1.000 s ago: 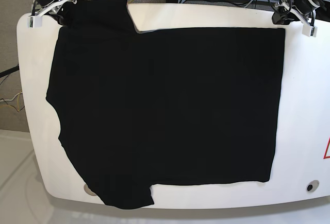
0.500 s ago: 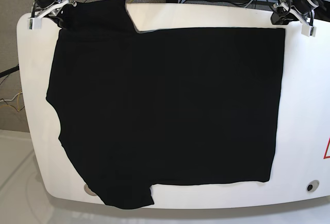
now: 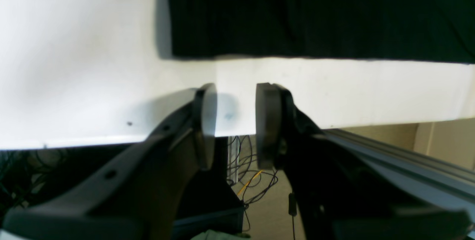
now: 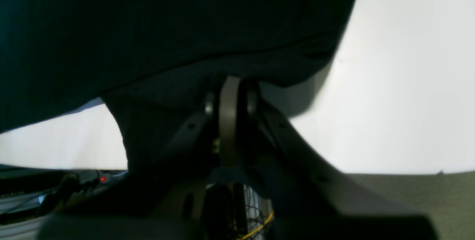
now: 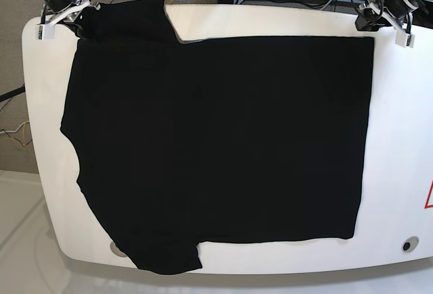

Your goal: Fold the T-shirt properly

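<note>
Two claws are working for you: right gripper (image 4: 230, 95) pinching the limp T-shirt (image 5: 216, 145) sleeve upper left, left gripper (image 3: 235, 121) gaping empty.

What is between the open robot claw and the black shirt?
Only bare white table separates the left gripper from the T-shirt, seen in the left wrist view.

The big black cloth T-shirt (image 5: 216, 145) looks soft and dull, not shiny. The white table top (image 5: 399, 138) under it looks smooth, hard and a little shiny.
</note>
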